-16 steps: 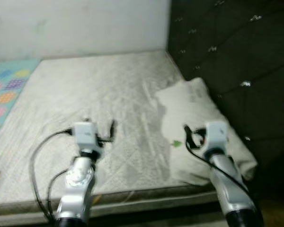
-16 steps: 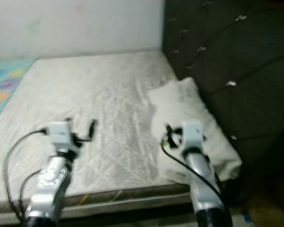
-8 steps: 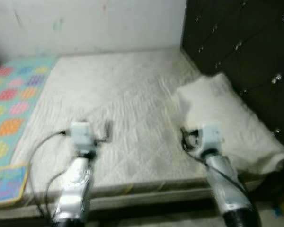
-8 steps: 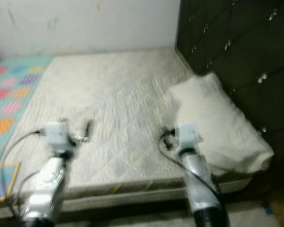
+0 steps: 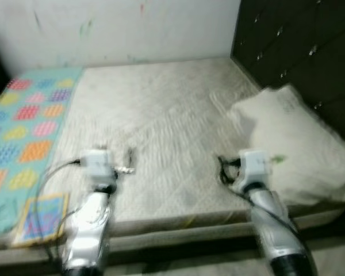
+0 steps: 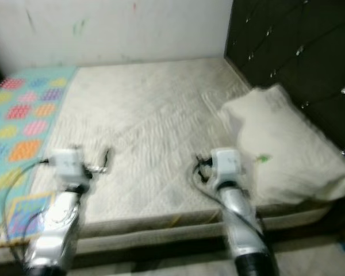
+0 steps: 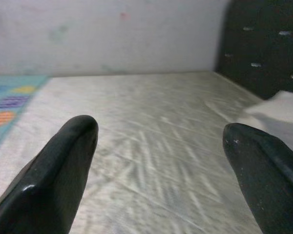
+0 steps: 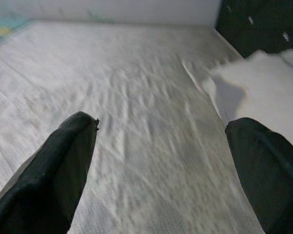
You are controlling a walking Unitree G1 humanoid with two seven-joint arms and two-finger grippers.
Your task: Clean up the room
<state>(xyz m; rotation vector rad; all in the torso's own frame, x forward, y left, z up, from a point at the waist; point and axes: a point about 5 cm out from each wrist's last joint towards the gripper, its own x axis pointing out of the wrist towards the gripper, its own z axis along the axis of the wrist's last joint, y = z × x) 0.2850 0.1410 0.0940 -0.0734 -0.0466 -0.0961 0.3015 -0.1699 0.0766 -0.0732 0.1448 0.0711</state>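
Robot stands at the side edge of a bare bed (image 5: pixel 161 115); both arms held out low over the near edge, head views blurred. Likely thing to tidy, as a guess from the task: the pillow (image 5: pixel 293 144), lying at the bed's right side against the dark headboard (image 5: pixel 299 46). The move turns on this: the pillow lies just ahead and to the outer side of the right pincer (image 8: pixel 161 161), its long axis running away from the robot along the headboard, so the right arm is plainly the nearer. In the right wrist view the pillow's near corner sits beside the right-hand black finger (image 8: pixel 263 165), close but apart. Right pincer wide open, nothing held. Left pincer (image 7: pixel 161 161) likewise wide open and empty, aimed across bare mattress; the pillow is well off to its inner side, far across the bed. To the left pincer's outer side: a patterned blanket (image 5: pixel 29 126) along the bed's left edge, and a flat colourful book (image 5: pixel 40 218) near the front corner, just beside the left arm. A small green mark shows on the pillow; cannot tell what it is.
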